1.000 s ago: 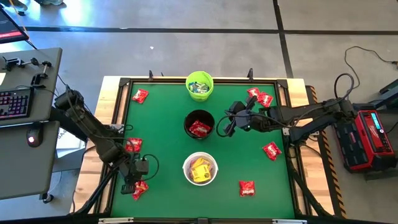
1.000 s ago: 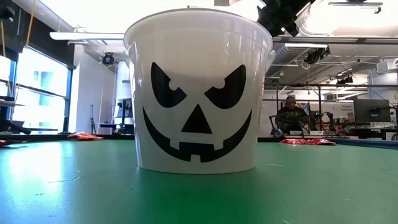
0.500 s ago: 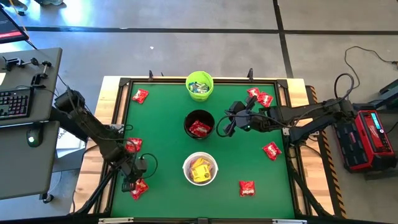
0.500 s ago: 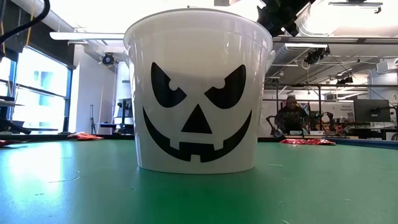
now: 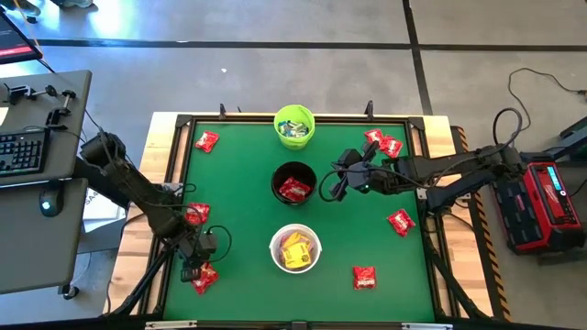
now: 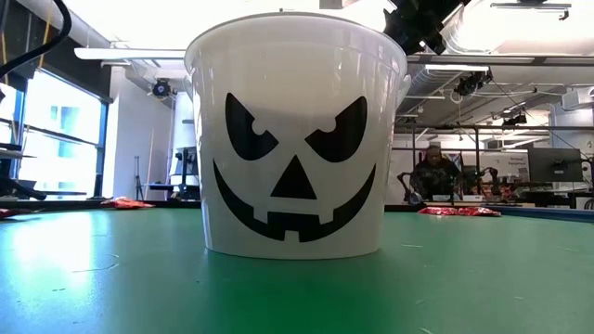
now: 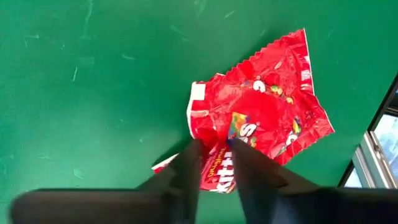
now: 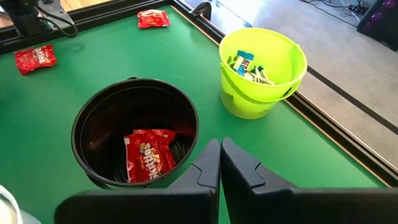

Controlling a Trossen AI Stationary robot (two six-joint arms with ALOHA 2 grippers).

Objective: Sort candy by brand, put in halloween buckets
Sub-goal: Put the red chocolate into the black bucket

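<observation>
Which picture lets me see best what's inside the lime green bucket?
The right wrist view: it looks down into the lime green plastic bucket, showing pale blue-white candy packets. The high view shows the bucket small. The low and left wrist views don't show it.

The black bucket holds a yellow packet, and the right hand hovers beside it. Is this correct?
Not quite. The right wrist view shows the packet inside the black bucket is red, not yellow. The right hand does hover beside it.
</observation>
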